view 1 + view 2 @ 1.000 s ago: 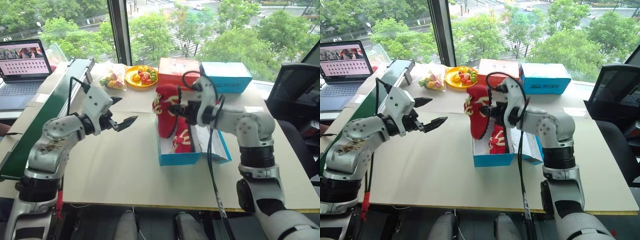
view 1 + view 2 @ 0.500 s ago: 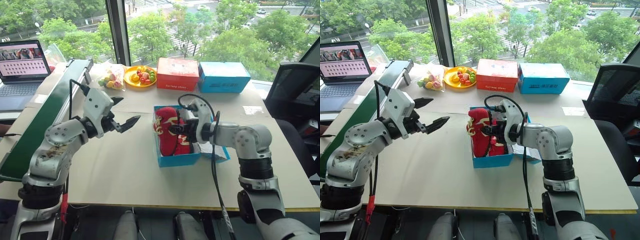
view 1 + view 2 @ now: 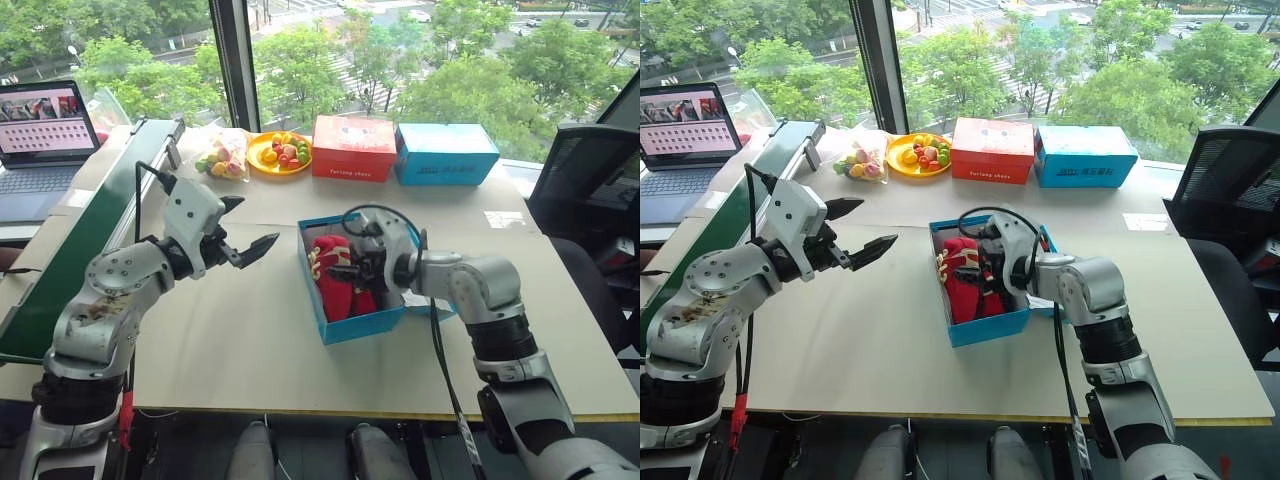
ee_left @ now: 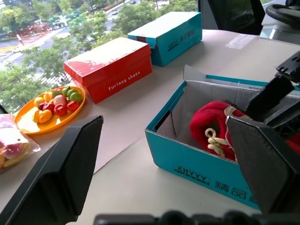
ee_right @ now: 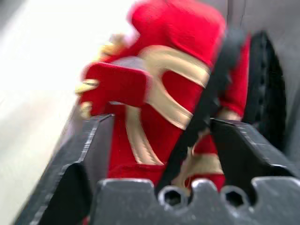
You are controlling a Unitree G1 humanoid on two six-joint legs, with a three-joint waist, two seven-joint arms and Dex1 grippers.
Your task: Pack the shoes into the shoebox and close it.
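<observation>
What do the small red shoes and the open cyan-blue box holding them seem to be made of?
Small red shoes: apparently soft matte fabric, given the fuzzy surface and cream-gold cord laces. Open cyan-blue box: likely smooth printed cardboard, with thin flat walls and a pale inside.

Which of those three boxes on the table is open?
The cyan-blue cardboard shoebox holding the red fabric shoes; the red box and other blue box behind stay closed.

window (image 3: 400, 50): daylight, green trees outside | table (image 3: 250, 330): beige top | black office chair (image 3: 585, 190): right | laptop (image 3: 45, 130): far left, open
</observation>
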